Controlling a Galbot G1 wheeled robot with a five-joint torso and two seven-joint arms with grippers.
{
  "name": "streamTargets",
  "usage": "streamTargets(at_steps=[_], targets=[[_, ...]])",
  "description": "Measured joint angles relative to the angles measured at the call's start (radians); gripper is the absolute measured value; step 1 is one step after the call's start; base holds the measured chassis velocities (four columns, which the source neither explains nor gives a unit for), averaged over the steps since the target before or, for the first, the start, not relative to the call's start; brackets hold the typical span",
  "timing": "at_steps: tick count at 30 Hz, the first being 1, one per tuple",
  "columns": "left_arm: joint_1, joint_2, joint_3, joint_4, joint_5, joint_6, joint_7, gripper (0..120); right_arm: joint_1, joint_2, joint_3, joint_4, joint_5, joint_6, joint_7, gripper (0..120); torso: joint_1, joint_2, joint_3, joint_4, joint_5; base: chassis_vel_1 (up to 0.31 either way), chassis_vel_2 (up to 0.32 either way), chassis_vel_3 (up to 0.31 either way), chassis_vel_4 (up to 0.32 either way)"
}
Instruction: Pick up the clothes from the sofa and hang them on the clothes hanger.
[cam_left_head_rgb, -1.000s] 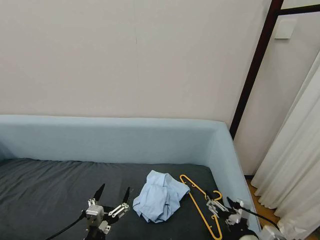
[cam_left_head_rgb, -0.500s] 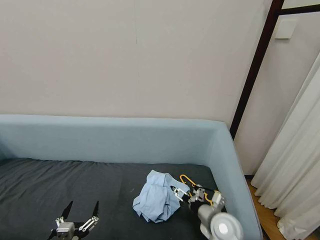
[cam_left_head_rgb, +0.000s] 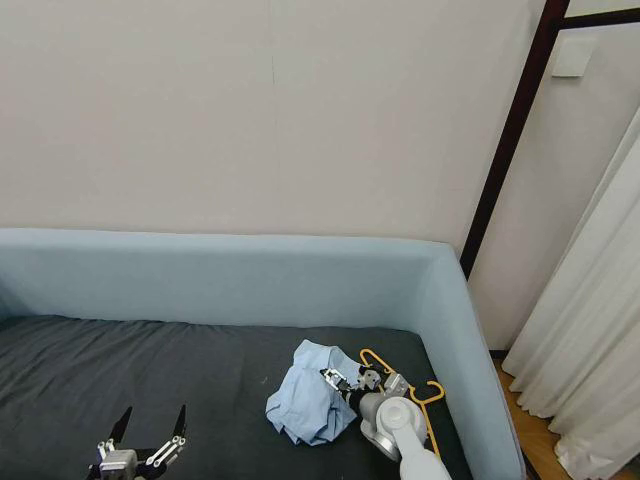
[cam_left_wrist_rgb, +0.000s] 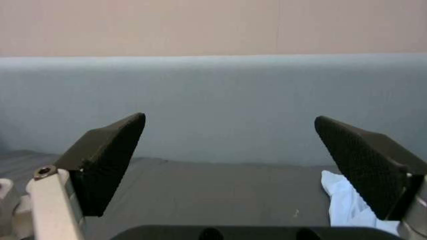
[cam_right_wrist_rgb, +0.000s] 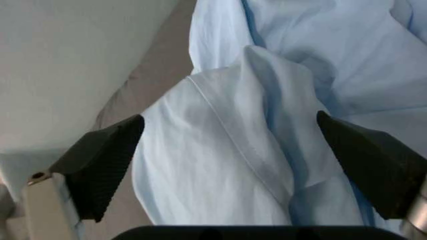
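A crumpled light blue garment (cam_left_head_rgb: 308, 396) lies on the sofa's dark grey seat (cam_left_head_rgb: 120, 380), towards its right end. An orange hanger (cam_left_head_rgb: 428, 398) lies flat just right of it, partly covered by my right arm. My right gripper (cam_left_head_rgb: 343, 380) is open at the garment's right edge. In the right wrist view the pale blue cloth (cam_right_wrist_rgb: 253, 125) bulges between the two spread black fingers (cam_right_wrist_rgb: 100, 165). My left gripper (cam_left_head_rgb: 141, 446) hovers open low over the seat, well left of the garment. From the left wrist the garment (cam_left_wrist_rgb: 347, 206) peeks in beside one finger (cam_left_wrist_rgb: 363, 162).
The sofa's light blue backrest (cam_left_head_rgb: 220, 275) runs behind the seat, and its right armrest (cam_left_head_rgb: 455, 340) rises beside the hanger. Beyond it stand a dark door frame (cam_left_head_rgb: 505, 150) and white curtains (cam_left_head_rgb: 590, 370).
My right gripper swung from the hanger's right side over to the garment's edge. My left gripper drew back from beside the garment to the lower left.
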Motion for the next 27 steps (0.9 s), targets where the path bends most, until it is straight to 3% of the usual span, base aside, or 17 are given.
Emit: streamTargets(at_steps=[27], targets=[[-0.048,0.050,-0.006,0.048,-0.052,0.003,-0.004,100,-0.019,0.028,-0.019,0.002,-0.114,0.054,-0.098,1,0.000,0.000,0.000,0.0000,0.0001,0.000,0.000,0.000,0.000]])
